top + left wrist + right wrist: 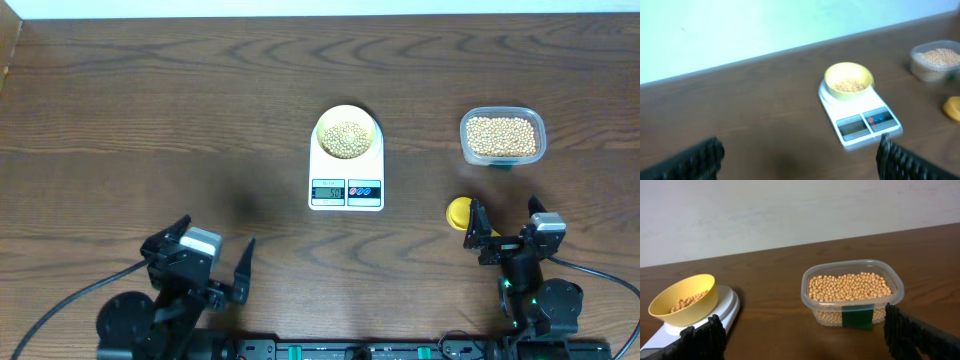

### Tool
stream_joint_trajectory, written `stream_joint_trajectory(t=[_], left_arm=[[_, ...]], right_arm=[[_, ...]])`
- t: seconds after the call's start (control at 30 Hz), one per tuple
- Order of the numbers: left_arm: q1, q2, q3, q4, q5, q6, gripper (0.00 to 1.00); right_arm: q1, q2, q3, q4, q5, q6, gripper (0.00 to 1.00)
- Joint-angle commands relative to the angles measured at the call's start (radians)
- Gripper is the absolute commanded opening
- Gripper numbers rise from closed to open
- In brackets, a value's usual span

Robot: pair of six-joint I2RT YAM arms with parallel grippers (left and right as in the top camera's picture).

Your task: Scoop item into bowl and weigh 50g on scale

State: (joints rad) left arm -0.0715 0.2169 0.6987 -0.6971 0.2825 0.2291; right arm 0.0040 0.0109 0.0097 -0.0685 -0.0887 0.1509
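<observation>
Dark table (pixel 150 110) with a bold wavy wood grain, smooth and matte. At the middle sits the scale (pixel 346 190), a flat white plastic rectangle with rounded corners, a small grey display and three little coloured buttons, one red and two blue, along its near edge; the digits are too small to read. On its round platform sits the bowl (pixel 321 133), small, round and pale yellow, with smooth sloping sides, narrower than the scale under it. Inside it a shallow heap of beans (pixel 346 139), tiny round beige-tan beads covering the bottom and well below the rim.

Off to the right, well apart from the scale, stands a clear tub (pixel 464 135), a rounded rectangle of thin glossy plastic with a dark green label (pixel 858 317) on its near wall, filled most of the way up with the same beans. Nearer the robot lies a bright yellow scoop (pixel 459 210), only its round end and a bit of its handle showing, just by the right gripper (pixel 505 207); whether they touch, I cannot tell.

That right gripper hangs at the near edge with its ridged black fingers (pixel 702 340) spread wide and nothing between them, facing the tub. The left gripper (pixel 218 235) is raised at the near left, fingers likewise wide apart and bare, angled toward the scale
</observation>
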Motion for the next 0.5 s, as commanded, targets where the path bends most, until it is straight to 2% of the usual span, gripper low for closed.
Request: stream_joint_trajectory(t=[0.0, 0.13, 0.2, 0.33, 0.47], left_arm=[[0.016, -0.085, -0.163, 0.180, -0.024, -0.066, 0.99], [0.016, -0.117, -0.318, 0.397, -0.094, -0.161, 0.99], [0.016, -0.124, -0.367, 0.457, -0.122, -0.202, 0.99], [0.016, -0.170, -0.448, 0.555, -0.144, -0.224, 0.99], [0.016, -0.189, -0.460, 0.588, -0.137, -0.228, 0.99]], right_arm=[[0.011, -0.006, -0.004, -0.002, 0.008, -0.010, 0.99], [0.011, -0.006, -0.004, -0.002, 0.008, -0.010, 0.99], [0.011, -0.006, -0.004, -0.002, 0.008, -0.010, 0.99], [0.011, -0.006, -0.004, -0.002, 0.008, -0.010, 0.99], [0.011, -0.006, -0.004, -0.002, 0.008, -0.010, 0.99]])
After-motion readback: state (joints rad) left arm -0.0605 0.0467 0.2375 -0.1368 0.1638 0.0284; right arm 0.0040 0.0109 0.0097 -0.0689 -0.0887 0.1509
